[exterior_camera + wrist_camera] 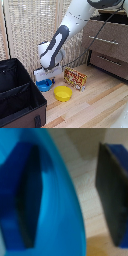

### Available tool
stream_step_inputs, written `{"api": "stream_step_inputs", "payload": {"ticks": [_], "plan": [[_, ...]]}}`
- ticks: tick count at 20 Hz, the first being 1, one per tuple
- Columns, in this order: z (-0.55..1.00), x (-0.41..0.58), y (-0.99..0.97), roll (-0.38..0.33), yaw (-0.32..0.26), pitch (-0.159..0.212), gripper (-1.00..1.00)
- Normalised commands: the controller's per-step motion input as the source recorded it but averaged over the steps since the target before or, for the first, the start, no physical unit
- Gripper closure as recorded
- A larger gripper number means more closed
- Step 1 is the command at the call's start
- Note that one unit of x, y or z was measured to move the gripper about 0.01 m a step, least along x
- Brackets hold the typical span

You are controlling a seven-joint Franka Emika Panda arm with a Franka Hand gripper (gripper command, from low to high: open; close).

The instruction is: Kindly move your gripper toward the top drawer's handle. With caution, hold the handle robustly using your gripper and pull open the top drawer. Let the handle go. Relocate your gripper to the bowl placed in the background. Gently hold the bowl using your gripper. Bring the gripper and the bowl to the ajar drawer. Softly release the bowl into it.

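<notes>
White arm reaches down from the upper part of the exterior view to the blue bowl, which sits on the light wooden floor just in front of a ribbed beige wall panel. Gripper is down at the bowl; in the exterior view its tips are hard to separate from the bowl's rim. Wrist view is close and blurred: the bowl's blue wall runs between the two dark fingers, one finger inside the bowl, the other outside it with a visible gap to the wall, so the gripper stands apart, straddling the rim and not clamped on it. Yellow bowl lies on the floor just beside the blue one, toward the exterior view's right. A flat printed box leans behind the yellow bowl. Black bin fills the exterior view's lower left. Dresser at the upper right: top drawer with its silver handle; whether it is pulled out I cannot tell. Lower drawer beneath it.
</notes>
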Motion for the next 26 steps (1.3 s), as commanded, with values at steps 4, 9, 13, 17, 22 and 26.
{"api": "stream_step_inputs", "payload": {"ticks": [4, 9, 13, 17, 22, 26], "plan": [[0.29, 0.031, 0.00, 0.087, -0.125, -0.120, 1.00], [0.34, 0.059, 0.07, 0.105, -0.209, -0.125, 1.00], [0.54, 0.024, 0.03, 0.118, -0.237, -0.028, 1.00], [0.77, -0.003, -0.01, 0.093, -0.255, 0.000, 1.00], [0.90, -0.224, -0.11, 0.069, -0.259, 0.003, 1.00], [0.93, -0.522, -0.16, 0.074, -0.232, 0.000, 1.00]]}}
